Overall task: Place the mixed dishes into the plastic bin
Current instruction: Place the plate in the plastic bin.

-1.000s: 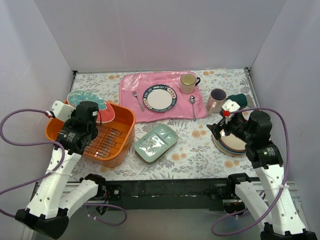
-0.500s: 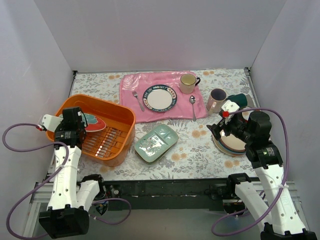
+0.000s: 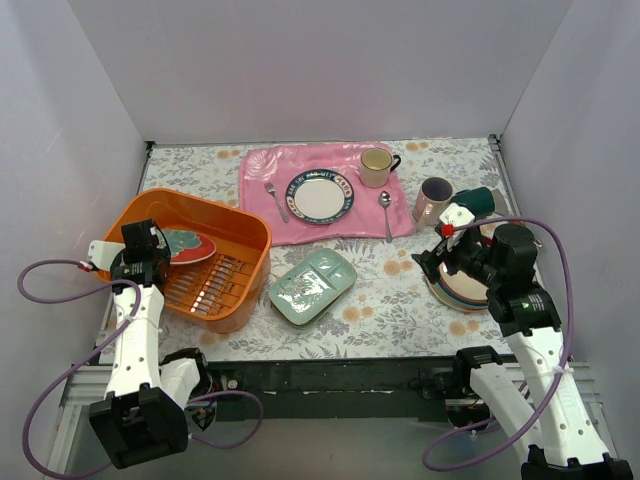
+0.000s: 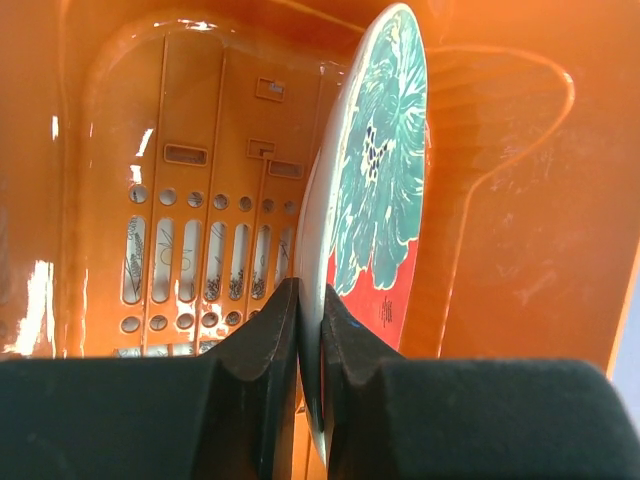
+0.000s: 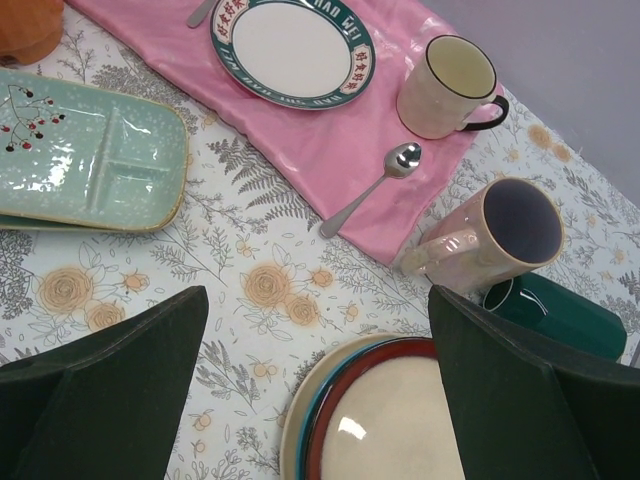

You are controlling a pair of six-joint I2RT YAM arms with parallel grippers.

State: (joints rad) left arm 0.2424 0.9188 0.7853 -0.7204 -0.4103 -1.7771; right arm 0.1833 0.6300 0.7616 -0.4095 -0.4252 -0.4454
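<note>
My left gripper [image 3: 150, 260] is shut on the rim of the red plate with the teal flower [image 3: 186, 245]. It holds the plate inside the orange plastic bin [image 3: 245, 288], over the slotted floor [image 4: 200, 250]. In the left wrist view the gripper [image 4: 310, 300] pinches the plate [image 4: 385, 190] edge-on. My right gripper [image 5: 318, 300] is open and empty above a stack of plates, topped by the maroon-rimmed cream plate [image 5: 400, 430]; in the top view it [image 3: 452, 262] hovers over the stack [image 3: 468, 292]. The pink mug [image 5: 490, 235], dark green mug [image 5: 555, 315] and pale green tray [image 3: 312, 285] rest on the table.
A pink cloth mat [image 3: 262, 168] at the back holds a white plate with a blue patterned rim [image 3: 320, 195], a cream-yellow mug [image 3: 377, 167], a spoon [image 3: 386, 210] and a fork [image 3: 272, 200]. White walls close in on three sides.
My left arm has drawn back to the left and lowered, bringing the red plate down into the bin. My right arm has barely moved.
</note>
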